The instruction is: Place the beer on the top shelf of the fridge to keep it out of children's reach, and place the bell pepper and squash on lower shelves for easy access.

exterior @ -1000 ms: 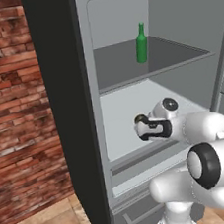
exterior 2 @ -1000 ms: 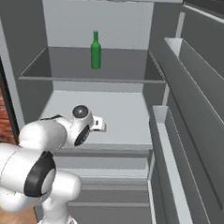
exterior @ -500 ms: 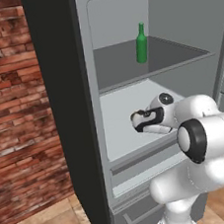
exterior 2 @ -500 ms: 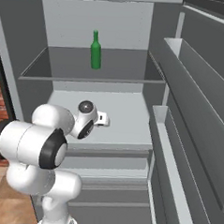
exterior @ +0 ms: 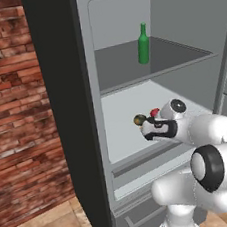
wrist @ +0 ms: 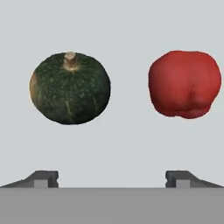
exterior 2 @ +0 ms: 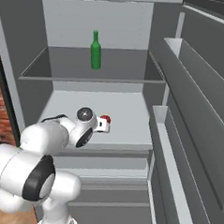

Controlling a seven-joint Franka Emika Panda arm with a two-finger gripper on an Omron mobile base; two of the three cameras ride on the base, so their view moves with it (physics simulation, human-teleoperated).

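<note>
Left base view, from the left: a brick wall (exterior: pixel 14 112) borders the fridge (exterior: pixel 65 116), whose dark side panel forms the near left edge. Inside, the top shelf (exterior: pixel 125 71) is dark grey with a thin front edge; it is bare on both sides of the beer (exterior: pixel 143 44), and there is open height above the bottle up to the ceiling of the compartment. The beer stands upright, long axis vertical, neck up, set back from the front edge and about midway across the shelf.

Below it, the lower shelf (exterior: pixel 122 109) is pale, with a grey rail along its front. The squash (exterior: pixel 139 119) sits on it left of the pepper (exterior: pixel 154 112), the two apart with a bare strip of shelf between them. In the hand view the squash's stem points up.

The tool (exterior: pixel 146 126) is just short of both foods, released: its jaws stand wide, with nothing between them, and both fingertips (wrist: pixel 43 178) are clear of the foods. The arm reaches in over the front rail.

Right base view, at the right: the open door (exterior 2: pixel 197 138) with its bins bounds the compartment's right side; the lower shelf right of the pepper is bare up to the wall.
</note>
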